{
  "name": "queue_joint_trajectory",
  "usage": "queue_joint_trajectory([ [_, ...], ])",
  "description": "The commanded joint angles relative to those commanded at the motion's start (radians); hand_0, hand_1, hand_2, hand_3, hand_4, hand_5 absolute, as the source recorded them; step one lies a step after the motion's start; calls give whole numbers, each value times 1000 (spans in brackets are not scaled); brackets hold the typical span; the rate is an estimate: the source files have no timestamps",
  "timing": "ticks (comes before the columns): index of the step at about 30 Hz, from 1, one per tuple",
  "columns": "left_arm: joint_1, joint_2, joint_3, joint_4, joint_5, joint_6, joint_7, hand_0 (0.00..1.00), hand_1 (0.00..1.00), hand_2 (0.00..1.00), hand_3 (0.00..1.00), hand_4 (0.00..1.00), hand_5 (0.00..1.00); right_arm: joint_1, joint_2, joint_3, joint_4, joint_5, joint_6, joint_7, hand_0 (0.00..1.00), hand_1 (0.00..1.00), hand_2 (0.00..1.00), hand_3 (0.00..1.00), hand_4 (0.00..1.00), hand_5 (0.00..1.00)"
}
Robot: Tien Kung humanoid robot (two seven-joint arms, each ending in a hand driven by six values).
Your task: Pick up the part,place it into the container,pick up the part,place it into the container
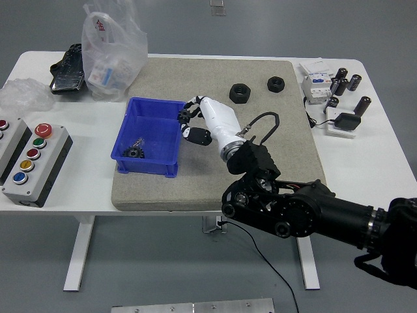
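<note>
My right hand [189,124], white with black fingers, reaches in from the lower right and hovers at the right rim of the blue bin [132,167]. Its fingers are curled around a small dark part [184,115], which is plainly visible at their tips. A small dark gear-like part [135,151] lies inside the bin at its near left. Two black nuts [240,92] [275,83] sit on the grey mat [260,72] at the far right. My left hand is out of view.
A grey button box [31,163] stands at the left edge. A plastic bag [111,49] and a black item [68,68] lie at the far left. Small cylinders and white devices [339,88] crowd the far right of the white table [384,150].
</note>
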Motion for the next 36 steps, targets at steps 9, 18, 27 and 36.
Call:
queue_joint_trajectory([
  [9, 0, 2, -2, 0, 1, -2, 2, 689, 574, 546, 613, 559, 162, 17, 13, -30, 45, -61, 80, -50, 469, 657, 667, 688, 477, 261],
  [18, 0, 2, -4, 0, 4, -3, 3, 689, 574, 546, 613, 558, 162, 13, 13, -27, 36, -49, 109, -59, 513, 697, 736, 730, 584, 323],
  [27, -1, 3, -5, 0, 6, -4, 3, 689, 574, 546, 613, 558, 161, 8, 12, -19, 32, -34, 103, -48, 512, 698, 741, 743, 658, 368],
  [36, 0, 3, -5, 0, 8, -4, 2, 689, 574, 545, 612, 557, 159, 0, 9, -4, 32, -34, 94, -41, 511, 698, 744, 752, 686, 364],
])
